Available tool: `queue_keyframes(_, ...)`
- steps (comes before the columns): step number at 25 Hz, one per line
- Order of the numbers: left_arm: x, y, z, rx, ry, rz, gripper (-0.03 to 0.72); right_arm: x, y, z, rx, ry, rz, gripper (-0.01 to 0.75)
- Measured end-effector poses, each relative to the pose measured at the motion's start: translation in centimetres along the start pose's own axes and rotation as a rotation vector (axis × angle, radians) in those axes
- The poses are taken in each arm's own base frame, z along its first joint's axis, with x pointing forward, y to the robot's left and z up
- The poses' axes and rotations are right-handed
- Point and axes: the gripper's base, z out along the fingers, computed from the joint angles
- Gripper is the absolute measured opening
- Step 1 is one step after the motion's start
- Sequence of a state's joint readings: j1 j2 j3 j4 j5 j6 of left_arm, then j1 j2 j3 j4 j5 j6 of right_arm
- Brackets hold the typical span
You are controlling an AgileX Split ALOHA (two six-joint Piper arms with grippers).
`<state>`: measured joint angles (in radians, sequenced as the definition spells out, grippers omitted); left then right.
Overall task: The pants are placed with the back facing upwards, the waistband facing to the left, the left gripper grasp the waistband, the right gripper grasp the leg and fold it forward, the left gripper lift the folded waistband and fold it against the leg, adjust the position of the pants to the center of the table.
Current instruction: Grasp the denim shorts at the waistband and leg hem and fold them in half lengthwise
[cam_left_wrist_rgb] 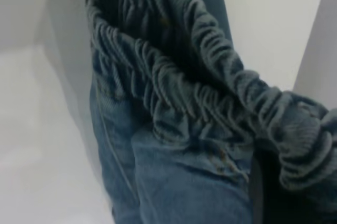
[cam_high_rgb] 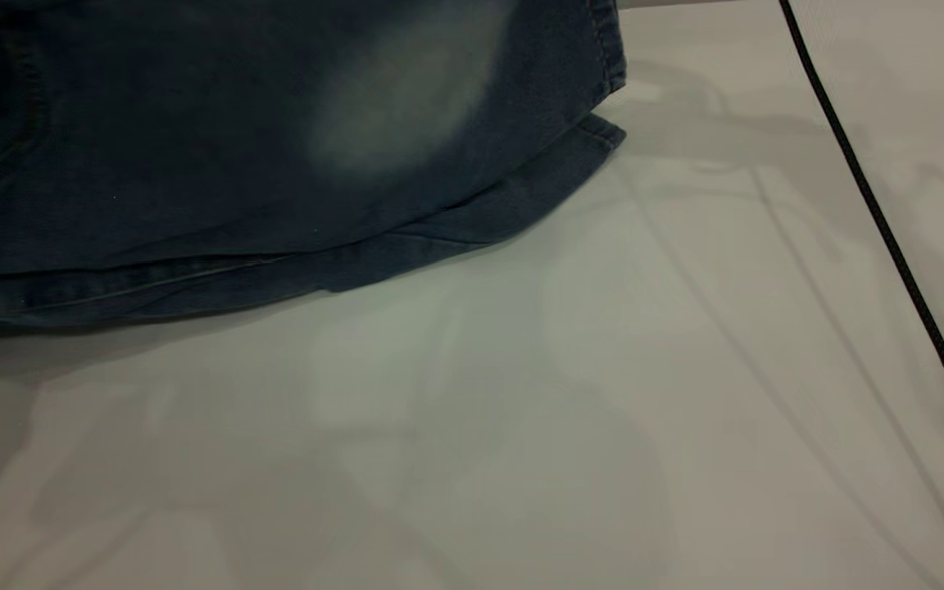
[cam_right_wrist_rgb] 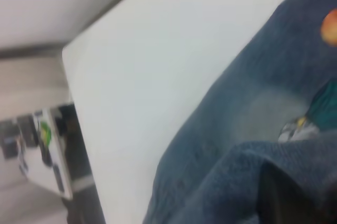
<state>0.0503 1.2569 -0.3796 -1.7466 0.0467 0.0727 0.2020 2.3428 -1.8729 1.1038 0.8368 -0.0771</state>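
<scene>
The blue denim pants (cam_high_rgb: 275, 164) lie folded at the far left of the table (cam_high_rgb: 521, 426), with a whitish faded patch (cam_high_rgb: 406, 98) on top and a stitched hem (cam_high_rgb: 607, 49) at their right end. Neither gripper shows in the exterior view. In the left wrist view the ruffled waistband (cam_left_wrist_rgb: 174, 71) hangs bunched and lifted off the table, and my left gripper (cam_left_wrist_rgb: 263, 192) is shut on it, one dark finger (cam_left_wrist_rgb: 256, 187) wrapped in cloth. In the right wrist view my right gripper (cam_right_wrist_rgb: 279, 203) is shut on a raised fold of the leg (cam_right_wrist_rgb: 231, 176), next to the coloured print (cam_right_wrist_rgb: 321, 108).
A black cable (cam_high_rgb: 890, 238) runs diagonally across the table's right side. Bare tabletop (cam_high_rgb: 570, 352) lies in front of and to the right of the pants. The right wrist view shows the table's edge (cam_right_wrist_rgb: 71, 77) with clutter (cam_right_wrist_rgb: 42, 150) on the floor beyond it.
</scene>
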Motion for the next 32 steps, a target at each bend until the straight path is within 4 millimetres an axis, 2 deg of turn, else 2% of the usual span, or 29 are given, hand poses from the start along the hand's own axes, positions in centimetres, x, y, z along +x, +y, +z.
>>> queue_keyframes(5,-0.8,0.0,0.0,-0.003,-0.094,-0.058,0.167,-0.2,0.2,0.3,0.001,-0.047,0.04,0.024)
queue_keyframes(11,-1.7,0.2,0.1,-0.023,-0.185,-0.051,0.167,1.1,0.6,1.7,0.028,-0.024,0.0,0.024)
queue_keyframes(17,-1.8,1.1,1.6,-0.108,-0.193,-0.011,0.167,1.6,-1.8,3.9,0.065,0.016,0.067,0.024)
queue_keyframes(23,-2.2,1.8,2.7,-0.169,-0.212,0.11,0.167,1.4,-2.1,4.1,0.069,0.011,0.057,0.024)
queue_keyframes(32,-2.2,-0.8,2.8,-0.089,-0.239,0.223,0.167,1.4,-2.2,4.0,0.072,0.009,0.002,0.029)
